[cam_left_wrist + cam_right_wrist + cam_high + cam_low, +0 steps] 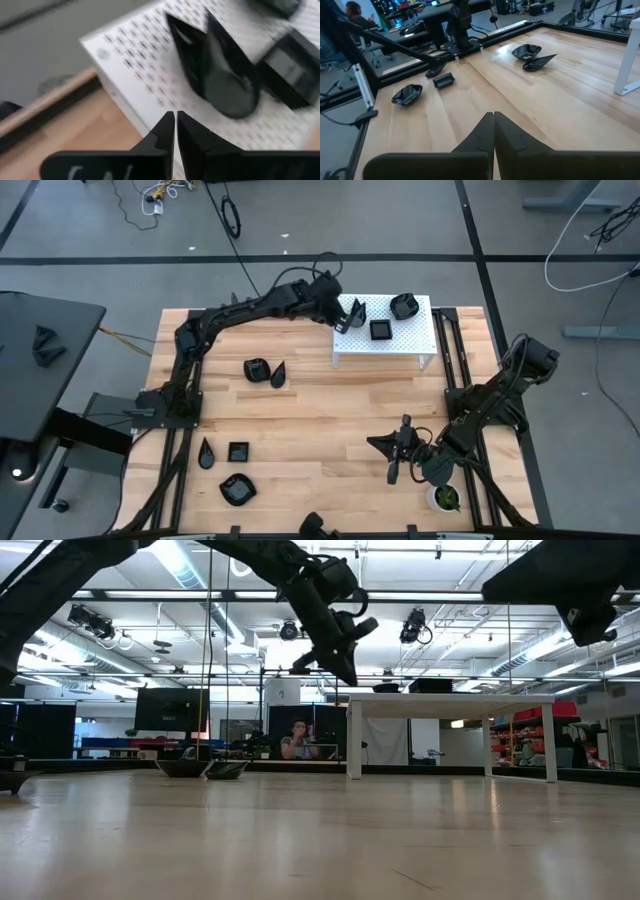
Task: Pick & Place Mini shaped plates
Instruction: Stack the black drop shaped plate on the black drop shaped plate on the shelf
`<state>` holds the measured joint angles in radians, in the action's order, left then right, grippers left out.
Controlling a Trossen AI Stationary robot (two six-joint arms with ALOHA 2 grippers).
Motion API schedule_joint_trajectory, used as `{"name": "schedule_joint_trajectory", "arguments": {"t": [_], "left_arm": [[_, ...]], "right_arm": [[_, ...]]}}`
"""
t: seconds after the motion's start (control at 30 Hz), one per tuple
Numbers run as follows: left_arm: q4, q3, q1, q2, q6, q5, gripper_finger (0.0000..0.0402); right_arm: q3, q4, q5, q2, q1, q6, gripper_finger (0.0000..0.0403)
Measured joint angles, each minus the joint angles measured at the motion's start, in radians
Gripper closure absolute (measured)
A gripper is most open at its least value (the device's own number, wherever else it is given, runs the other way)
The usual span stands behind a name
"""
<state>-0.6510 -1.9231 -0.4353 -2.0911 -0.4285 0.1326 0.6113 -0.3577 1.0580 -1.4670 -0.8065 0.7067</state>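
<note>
Three mini shaped plates [380,330] on white stand [345,348] at desk [330,410] far right; two plates [265,371] mid-desk left of stand; three plates [230,465] near-left; plant pot [445,498] near-right corner

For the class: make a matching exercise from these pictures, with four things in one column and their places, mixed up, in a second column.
Things:
1. left gripper
2. right gripper
3. plant pot
4. square dish

Places:
A. on the white stand
B. high over bare wood
C. at the stand's edge by a teardrop dish
D. on the table's corner beside the right arm

Pairs: 1-C, 2-B, 3-D, 4-A
</note>
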Motion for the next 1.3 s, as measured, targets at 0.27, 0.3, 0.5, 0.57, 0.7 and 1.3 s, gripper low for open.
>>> {"name": "schedule_joint_trajectory", "arguments": {"t": [0.27, 0.3, 0.5, 0.57, 0.7, 1.3], "left_arm": [[0.110, -0.001, 0.030, -0.032, -0.009, 0.004, 0.0395], [0.113, -0.001, 0.034, -0.036, -0.010, 0.005, 0.0395], [0.097, 0.000, 0.031, -0.048, -0.032, 0.025, 0.0397], [0.077, 0.001, 0.026, -0.052, -0.032, 0.025, 0.0397], [0.085, 0.001, 0.030, -0.052, -0.032, 0.025, 0.0394], [0.219, 0.001, 0.039, -0.087, -0.006, 0.042, 0.0393]], "right_arm": [[0.000, -0.007, 0.000, 0.000, 0.021, 0.008, 0.0396], [0.000, -0.009, 0.000, 0.000, 0.021, 0.004, 0.0396], [0.000, -0.009, -0.002, 0.000, 0.021, 0.002, 0.0396], [0.000, -0.009, -0.002, 0.000, 0.021, 0.002, 0.0396], [0.000, -0.009, -0.001, 0.000, 0.021, 0.000, 0.0396], [0.000, -0.021, -0.003, 0.000, 0.021, -0.008, 0.0396]]}}
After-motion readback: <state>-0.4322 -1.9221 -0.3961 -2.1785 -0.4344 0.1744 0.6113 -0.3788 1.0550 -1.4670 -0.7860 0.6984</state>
